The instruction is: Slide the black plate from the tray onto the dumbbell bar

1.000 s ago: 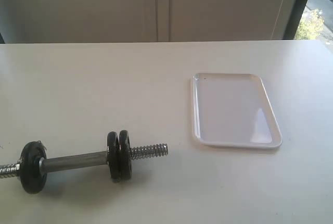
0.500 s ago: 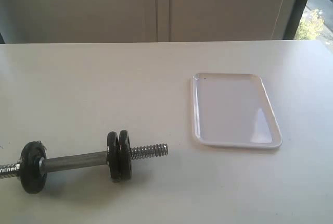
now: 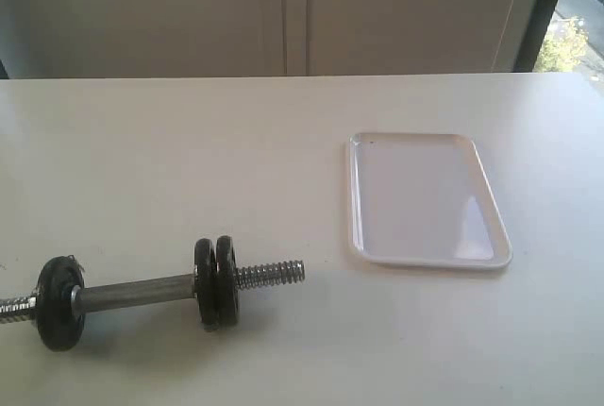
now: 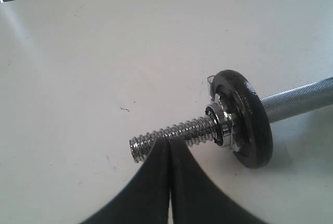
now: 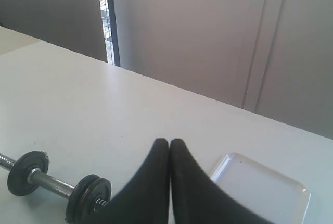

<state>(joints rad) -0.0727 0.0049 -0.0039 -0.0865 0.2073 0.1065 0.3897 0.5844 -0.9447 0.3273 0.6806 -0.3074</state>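
Observation:
The white tray lies flat at the right with nothing in it; it also shows in the right wrist view. The dumbbell bar rests at the front left. Two black plates sit pressed together near its right threaded end, and a single black disc sits near its left end. My left gripper is shut and empty, its tips just in front of the bar's threaded end, beside a black disc. My right gripper is shut and empty, high above the table. Neither gripper shows in the exterior view.
The white table runs back to a beige panelled wall. A dark window frame stands at the far right.

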